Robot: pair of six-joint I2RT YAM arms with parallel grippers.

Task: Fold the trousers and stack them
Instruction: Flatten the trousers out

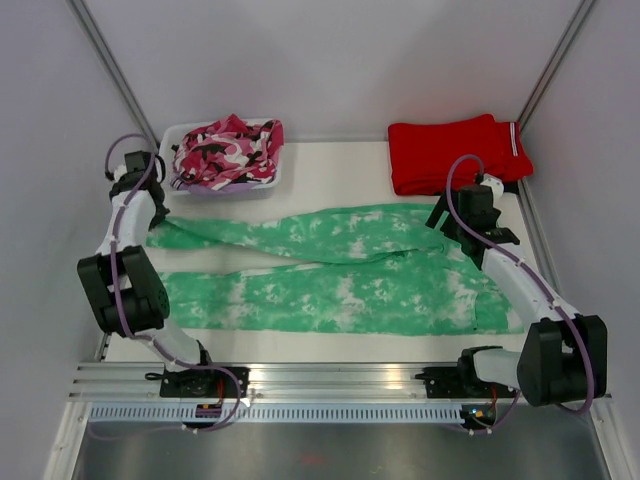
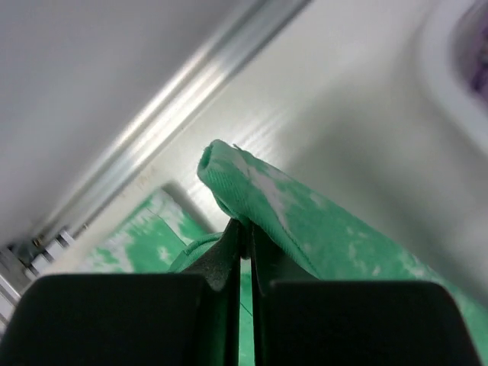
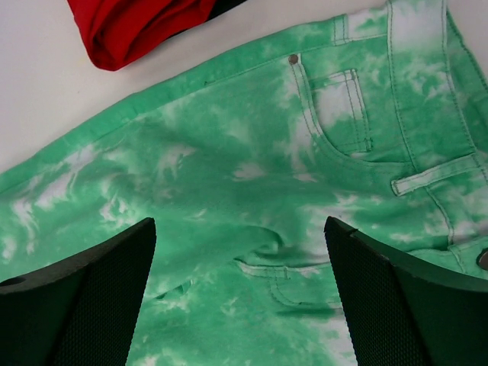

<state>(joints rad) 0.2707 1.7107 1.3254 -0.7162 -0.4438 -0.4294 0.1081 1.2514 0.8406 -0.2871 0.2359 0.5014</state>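
The trousers (image 1: 340, 275), mint green with white blotches, lie spread across the table with the waist at the right and both legs running left. My left gripper (image 1: 155, 222) is at the far-left end of the upper leg. In the left wrist view it (image 2: 244, 235) is shut on that leg's hem (image 2: 252, 191), which bunches up above the fingertips. My right gripper (image 1: 462, 228) hovers over the waist end. Seen from the right wrist, it (image 3: 240, 263) stands wide open above the fly and pocket area of the trousers (image 3: 252, 168), with nothing between its fingers.
A white bin (image 1: 172, 135) at the back left holds a pink, black and white camouflage garment (image 1: 228, 150). Folded red trousers (image 1: 455, 150) (image 3: 137, 23) lie at the back right. An aluminium rail (image 1: 330, 380) runs along the near edge, and walls close in both sides.
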